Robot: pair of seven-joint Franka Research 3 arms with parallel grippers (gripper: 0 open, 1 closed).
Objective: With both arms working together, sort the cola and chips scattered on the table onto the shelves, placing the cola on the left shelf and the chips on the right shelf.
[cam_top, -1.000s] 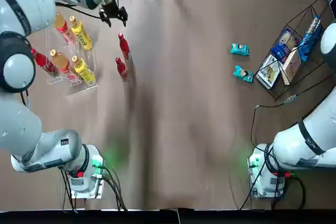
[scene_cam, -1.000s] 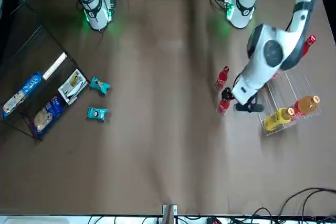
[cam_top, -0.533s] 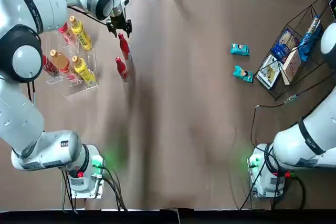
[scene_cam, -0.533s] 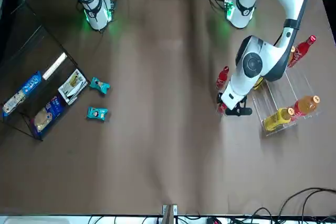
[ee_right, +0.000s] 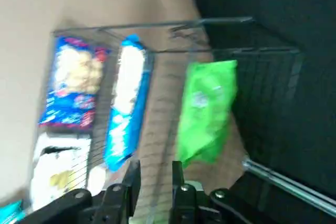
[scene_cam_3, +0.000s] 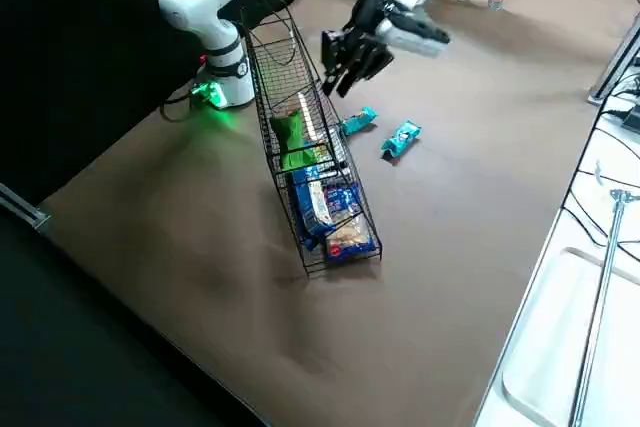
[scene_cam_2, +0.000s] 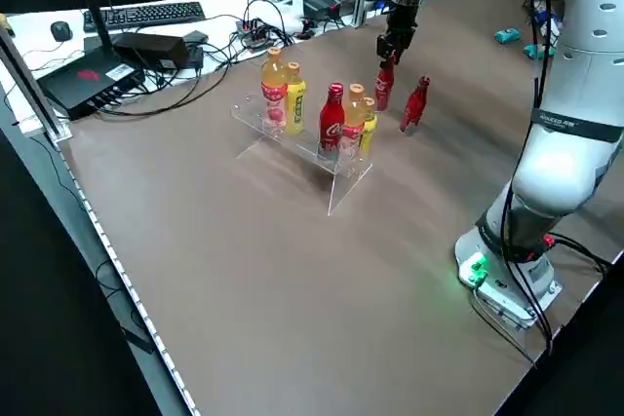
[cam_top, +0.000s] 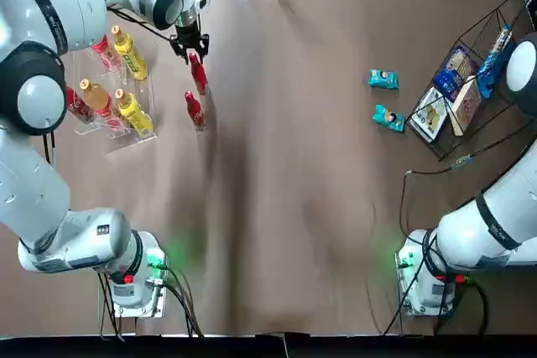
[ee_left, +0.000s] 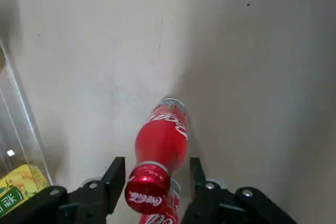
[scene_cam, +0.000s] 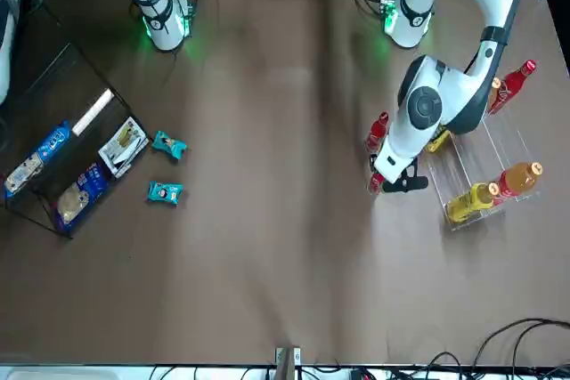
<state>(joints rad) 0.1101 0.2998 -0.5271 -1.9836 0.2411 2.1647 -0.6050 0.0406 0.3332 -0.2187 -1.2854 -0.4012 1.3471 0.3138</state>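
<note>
Brown table fills the room between my 2 bases, with cables and a keyboard past its far edge. My left gripper hangs over the far left part of the table, directly above an upright cola bottle. In the left wrist view the fingers stand apart on both sides of the red cap, with a small gap on each side, so they are open and I hold nothing yet. A 2nd cola stands upright on the table just beside the 1st one, a bit nearer to my base. The 3rd cola is already in the left shelf, at its near left corner, together with 2 orange bottles and 2 yellow bottles. This clear shelf is just left of the 2 free colas.

My right gripper is above the right shelf, at the right edge of the table. Its fingers have only a narrow gap and carry nothing. The green chips lie inside the wire shelf, next to some blue-and-white packets. 2 teal chips lie on the table, near the shelf on its left side, apart from each other.
</note>
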